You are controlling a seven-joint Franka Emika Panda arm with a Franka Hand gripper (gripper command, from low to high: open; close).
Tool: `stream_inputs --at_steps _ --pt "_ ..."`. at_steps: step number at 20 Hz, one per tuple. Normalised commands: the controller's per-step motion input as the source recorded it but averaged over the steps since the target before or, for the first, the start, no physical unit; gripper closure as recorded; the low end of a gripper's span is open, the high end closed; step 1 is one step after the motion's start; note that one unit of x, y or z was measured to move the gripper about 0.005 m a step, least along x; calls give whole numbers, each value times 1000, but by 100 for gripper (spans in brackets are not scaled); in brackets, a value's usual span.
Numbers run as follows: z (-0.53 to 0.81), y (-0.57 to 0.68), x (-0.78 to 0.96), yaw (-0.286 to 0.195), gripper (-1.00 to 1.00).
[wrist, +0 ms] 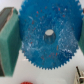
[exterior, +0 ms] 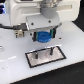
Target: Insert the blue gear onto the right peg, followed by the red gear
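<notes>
The blue gear [exterior: 45,36] hangs under the arm, just above and behind the grey black-bordered plate [exterior: 31,59]. My gripper [exterior: 45,38] is shut on it. In the wrist view the blue gear [wrist: 47,37] fills the frame, its centre hole facing the camera, with green fingers [wrist: 9,42] against its rim on both sides. Two dark pins stand on the plate; the right peg [exterior: 52,50] is below the gear and a little to the exterior view's right. A red sliver [wrist: 28,81] shows past the gear's edge; I cannot tell whether it is the red gear.
A second pin [exterior: 40,53] stands on the plate toward the exterior view's left. A small dark and yellow object [exterior: 19,33] and dark cables [exterior: 7,25] lie further left. The white arm body [exterior: 50,12] looms over the back of the white table.
</notes>
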Motion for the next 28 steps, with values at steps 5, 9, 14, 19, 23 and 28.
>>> stream_inputs --at_steps 5,9,14,19,23,28 --pt "367 45 622 0 100" --pt "325 16 568 0 100" --pt "216 42 557 0 100" --pt "51 35 362 0 100" --pt "-7 41 299 0 100" --pt "-1 32 335 0 100"
